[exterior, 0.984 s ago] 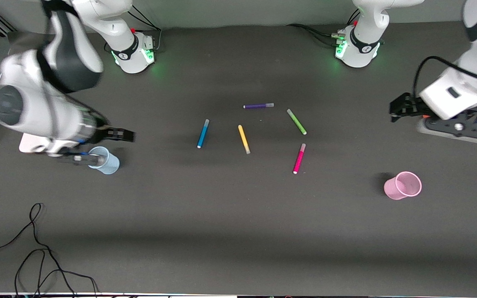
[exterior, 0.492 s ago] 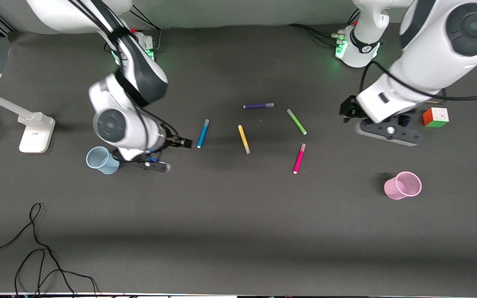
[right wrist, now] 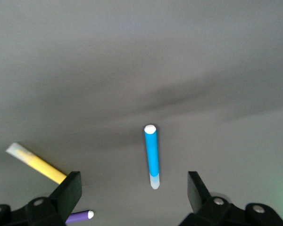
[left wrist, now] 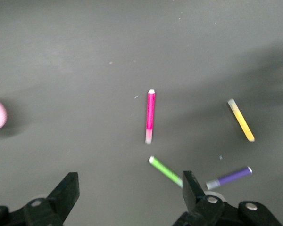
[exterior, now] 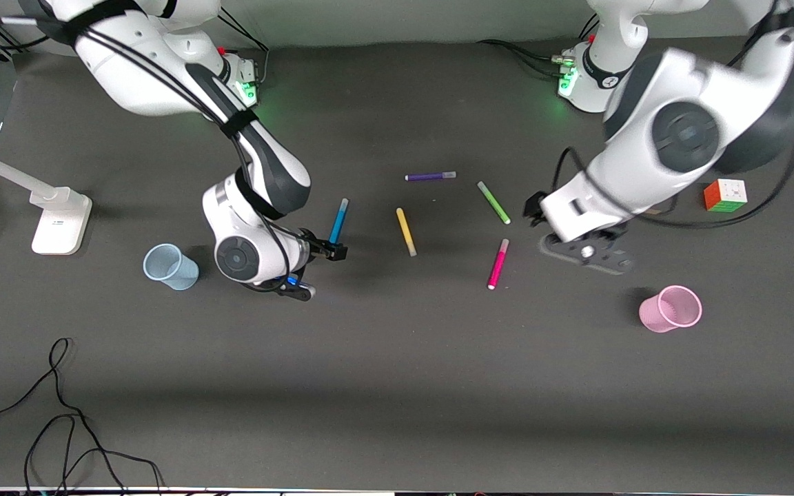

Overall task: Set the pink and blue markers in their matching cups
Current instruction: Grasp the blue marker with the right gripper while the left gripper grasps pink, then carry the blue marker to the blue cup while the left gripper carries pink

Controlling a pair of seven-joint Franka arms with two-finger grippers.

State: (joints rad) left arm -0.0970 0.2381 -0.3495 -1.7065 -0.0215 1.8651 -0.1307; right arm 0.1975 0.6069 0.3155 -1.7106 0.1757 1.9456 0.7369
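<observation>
From my station I see the right arm bent down over the counter point(exterior: 383, 386), its right pincer point(exterior: 328, 249) hanging low over the white-tipped end of the blue marker point(exterior: 338, 222), fingers point(right wrist: 68, 190) spread wide with nothing between them. In the right wrist view the blue marker point(right wrist: 152, 155) lies ahead of the open pincer point(right wrist: 132, 193), centred between the two fingers, its long axis running straight away from the wrist. On the counter it lies nearly along the line from the bases to the front camera, pale cap toward the bases, white tip nearer the camera. The blue cup point(exterior: 171, 266) stands upright toward the right arm's end of the counter, well apart from the marker.

The left arm reaches in from its base with the elbow high, and the left pincer point(exterior: 533, 210) hangs over the counter beside the green marker point(exterior: 493, 202) and the pink marker point(exterior: 497, 264), fingers point(left wrist: 66, 190) wide apart and empty. In the left wrist view the pink marker point(left wrist: 150, 117) lies ahead of that pincer point(left wrist: 129, 190), between the fingers' lines. It too runs roughly base-to-camera, cap toward the bases, white tip nearer the camera. The pink cup point(exterior: 671, 308) stands upright toward the left arm's end, nearer the camera than the pink marker
</observation>
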